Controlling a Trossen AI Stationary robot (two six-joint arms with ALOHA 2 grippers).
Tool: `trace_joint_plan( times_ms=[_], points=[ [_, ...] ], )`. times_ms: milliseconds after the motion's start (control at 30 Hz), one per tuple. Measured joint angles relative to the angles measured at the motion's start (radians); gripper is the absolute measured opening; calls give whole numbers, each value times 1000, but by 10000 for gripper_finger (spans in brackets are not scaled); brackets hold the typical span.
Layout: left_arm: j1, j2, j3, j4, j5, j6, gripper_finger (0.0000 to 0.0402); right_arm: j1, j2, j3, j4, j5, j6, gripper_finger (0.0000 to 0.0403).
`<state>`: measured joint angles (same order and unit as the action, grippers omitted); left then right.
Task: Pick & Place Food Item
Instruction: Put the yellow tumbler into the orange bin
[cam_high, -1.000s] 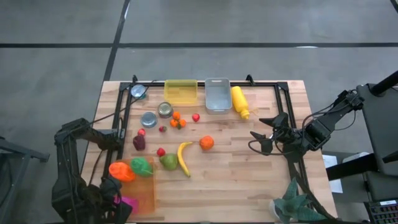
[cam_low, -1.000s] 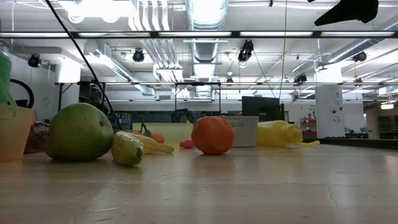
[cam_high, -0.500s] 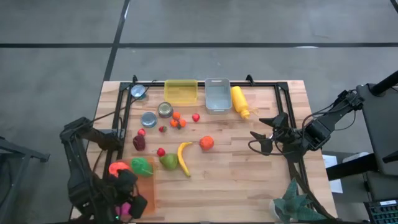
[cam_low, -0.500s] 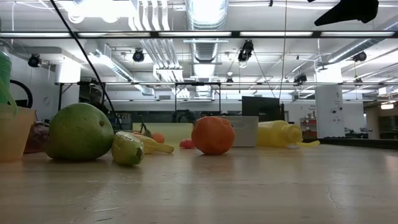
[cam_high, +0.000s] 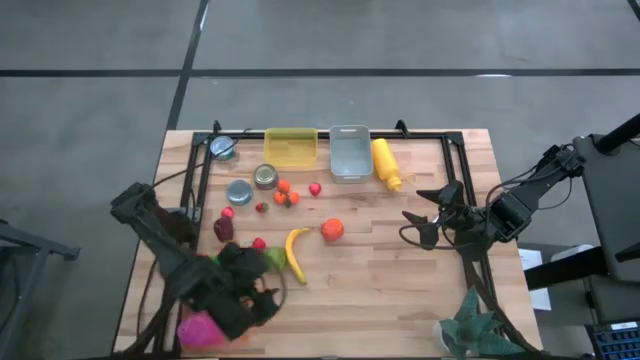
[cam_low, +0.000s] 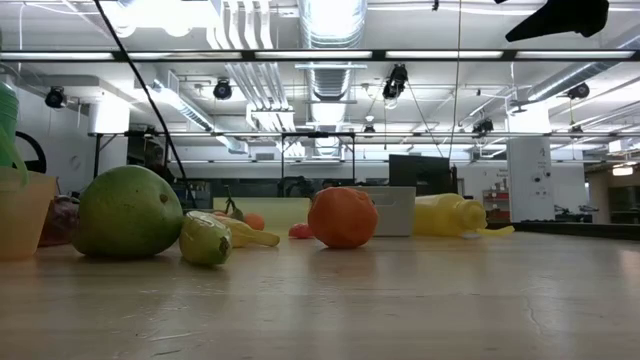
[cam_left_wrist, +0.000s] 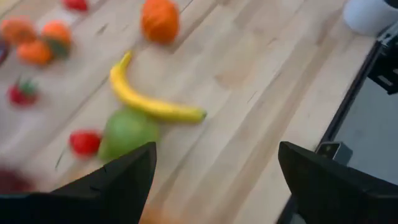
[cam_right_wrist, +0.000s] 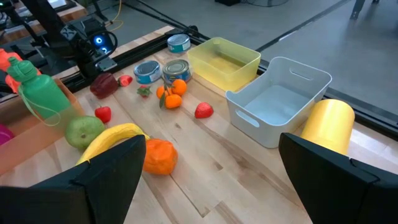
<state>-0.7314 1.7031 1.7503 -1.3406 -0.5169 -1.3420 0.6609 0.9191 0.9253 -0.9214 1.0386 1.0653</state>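
Toy foods lie on the wooden table: a banana, an orange, a green pear, strawberries and small oranges. My left gripper hangs open above the table's near-left part, just near of the pear and banana, touching nothing. My right gripper waits open over the table's right side. The left arm hides part of the pear in the high view.
A yellow bin, a white bin and a mustard bottle stand along the far edge. Three cans sit far-left. A green bottle stands in an orange tray near-left, and a pink object lies near it. Bare wood lies near-right.
My left arm has swung from the table's near-left corner toward the right, passing over the orange tray, and its gripper now hangs beside the pear and banana. The foods have kept their places.
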Motion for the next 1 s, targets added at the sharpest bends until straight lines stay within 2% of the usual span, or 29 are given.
trace_joint_plan(
  times_ms=[267, 700, 900, 1000],
  points=[
    [112, 0, -60, 283, 62, 349, 342, 0, 0, 0, 0, 0, 0, 364],
    [170, 1, -182, 611, 61, 746, 342, -1, 0, 0, 1, 0, 0, 364],
    [210, 0, -202, 648, 64, 784, 342, -1, 0, 0, 1, 0, 0, 364],
    [231, 0, -195, 640, 65, 863, 342, -1, 0, 0, 2, 0, 0, 364]
  ],
)
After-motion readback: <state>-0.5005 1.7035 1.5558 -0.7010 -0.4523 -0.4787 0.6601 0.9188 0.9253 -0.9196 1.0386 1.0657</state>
